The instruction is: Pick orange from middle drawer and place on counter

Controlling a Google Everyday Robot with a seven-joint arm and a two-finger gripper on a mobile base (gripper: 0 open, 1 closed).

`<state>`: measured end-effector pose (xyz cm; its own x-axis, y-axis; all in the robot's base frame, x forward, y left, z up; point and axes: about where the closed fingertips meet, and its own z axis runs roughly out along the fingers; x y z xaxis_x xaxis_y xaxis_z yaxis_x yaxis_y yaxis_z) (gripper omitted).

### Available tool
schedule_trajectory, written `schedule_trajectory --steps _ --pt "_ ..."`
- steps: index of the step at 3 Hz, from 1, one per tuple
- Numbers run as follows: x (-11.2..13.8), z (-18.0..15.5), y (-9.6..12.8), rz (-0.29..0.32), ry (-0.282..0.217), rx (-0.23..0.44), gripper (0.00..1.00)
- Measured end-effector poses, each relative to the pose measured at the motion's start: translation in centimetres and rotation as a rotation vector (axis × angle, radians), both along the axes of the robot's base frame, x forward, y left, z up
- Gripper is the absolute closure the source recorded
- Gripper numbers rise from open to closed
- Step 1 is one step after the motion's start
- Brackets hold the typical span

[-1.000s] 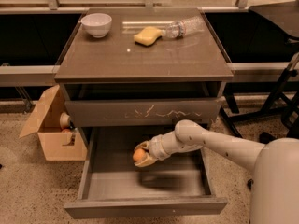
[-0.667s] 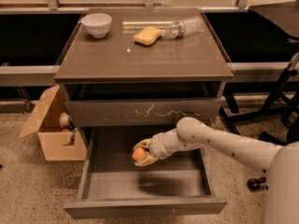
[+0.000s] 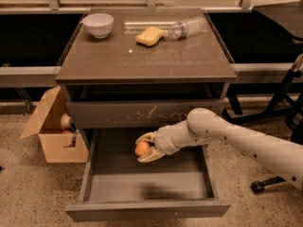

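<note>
1. Orange-skinned, smooth and round, the orange (image 3: 142,149) sits clamped between the pale fingers of the gripper (image 3: 143,149), above the bare grey floor of the open middle drawer (image 3: 147,210).
2. Glossy grey-brown counter (image 3: 142,63) holds a white bowl (image 3: 98,24) at its back-left corner and a yellow sponge (image 3: 149,36) and clear bottle (image 3: 188,27) near its back edge.
3. White arm (image 3: 236,136) reaches in from the right, below the counter's front edge, wrist pointing left.

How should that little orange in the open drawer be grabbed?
Grip the orange across its round middle, one finger each side, coming down through the middle drawer's open top. The gripper, above the drawer floor, is shut on it that way.
</note>
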<state>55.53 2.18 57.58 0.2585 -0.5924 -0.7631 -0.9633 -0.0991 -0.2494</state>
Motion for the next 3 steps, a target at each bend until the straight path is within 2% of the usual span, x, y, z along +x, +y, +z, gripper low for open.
schedule_trajectory --steps 1,2,3 --pt "0.0 0.0 0.0 0.000 0.000 0.000 1.00" --pt "0.0 1.6 -0.2 0.008 0.008 0.015 1.00" --pt "0.1 6.9 -1.1 0.023 0.005 0.042 1.00"
